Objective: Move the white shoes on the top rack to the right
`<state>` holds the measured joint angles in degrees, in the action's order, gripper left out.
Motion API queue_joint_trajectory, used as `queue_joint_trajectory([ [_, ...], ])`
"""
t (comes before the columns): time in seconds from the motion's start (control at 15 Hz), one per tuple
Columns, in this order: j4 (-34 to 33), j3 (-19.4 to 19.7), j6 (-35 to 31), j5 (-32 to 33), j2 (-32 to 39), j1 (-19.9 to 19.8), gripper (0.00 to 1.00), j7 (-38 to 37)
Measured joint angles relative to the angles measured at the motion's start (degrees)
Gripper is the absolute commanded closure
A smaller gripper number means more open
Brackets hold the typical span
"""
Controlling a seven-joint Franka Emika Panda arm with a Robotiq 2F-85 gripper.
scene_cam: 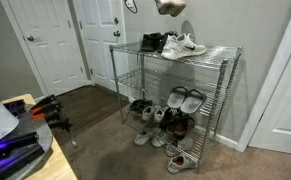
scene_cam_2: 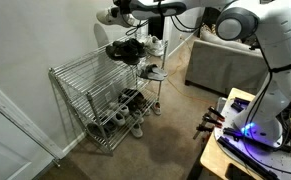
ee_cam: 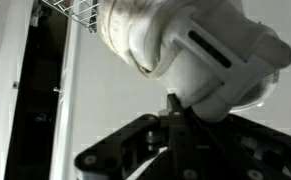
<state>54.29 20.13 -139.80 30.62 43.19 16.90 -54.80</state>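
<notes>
Dark gripper fingers fill the bottom of the wrist view, clenched on the edge of a white shoe. Shoe looks smooth and white, with one grey slot-like side mark and a thick pale rim. It hangs in the air above the top rack, touching no shelf.

Wrist view alone gives the grip and the side mark, plus a corner of wire grid at top left. In an exterior view the held shoe is only a small pale blob at the top edge, over the gap between the black shoes and the second white shoe. Both of those lie on the top rack. That view also shows the bottom shelf crowded with mixed shoes. In the exterior view from the rack's end, the arm reaches over the top rack, with a whitish tip that is probably the shoe.

Held shoe's long axis runs diagonally across the wrist view, upper left to lower right; cannot tell toe from heel. Second white shoe lies lengthwise along the shelf, toe apparently toward the empty end.
</notes>
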Motion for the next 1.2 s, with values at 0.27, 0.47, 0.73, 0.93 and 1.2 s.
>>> queue_joint_trajectory([
  [0.27,1.1,1.7,0.0,0.0,-1.7,-1.9,0.99,-2.6],
  [0.47,3.5,3.2,0.0,0.0,-3.6,-2.0,0.99,-4.4],
  [0.73,7.7,4.7,-0.7,0.0,-5.9,-1.9,0.96,-6.7],
  [0.93,9.4,5.0,-1.3,0.0,-6.7,-1.9,0.96,-7.1],
  [1.2,9.6,5.0,-1.3,0.0,-6.9,-1.7,0.96,-7.1],
])
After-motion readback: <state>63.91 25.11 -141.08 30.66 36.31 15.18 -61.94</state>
